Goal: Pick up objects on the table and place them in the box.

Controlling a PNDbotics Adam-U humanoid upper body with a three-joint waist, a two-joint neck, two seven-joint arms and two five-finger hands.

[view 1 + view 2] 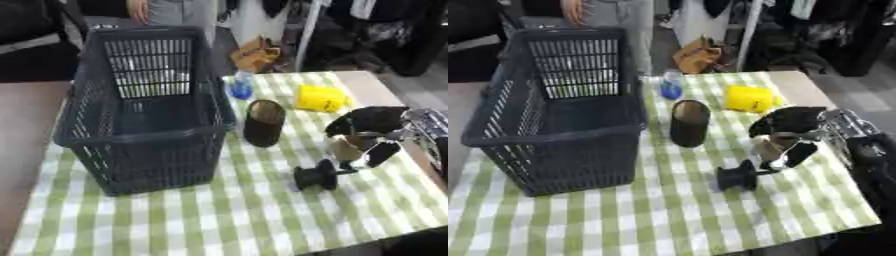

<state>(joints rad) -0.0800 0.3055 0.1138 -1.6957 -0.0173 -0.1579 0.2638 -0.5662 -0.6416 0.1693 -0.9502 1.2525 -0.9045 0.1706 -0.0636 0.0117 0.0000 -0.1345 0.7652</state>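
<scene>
**Right hand closing in on the small dumbbell**

With my fingers (383,152) hanging relaxed and apart, clamped on nothing, I have the right hand (367,131) just above and to the right of the black dumbbell (317,176); fingertips look nearly touching its handle, though I cannot tell if there is contact. The dumbbell lies on the checked cloth (219,215) covering the counter. Further out, a dark slipper (264,122) lies just beside the blue basket (140,145), with a yellow object (320,98) and a small blue bottle (241,86) behind it. The left hand is out of sight.

My worry: the dumbbell is round-ended, so a glancing touch could roll it toward the counter's near edge. I judge the grasp has not started, and all 4 items are still outside the basket. Its tall wall also means a low carry could clip the rim.
</scene>
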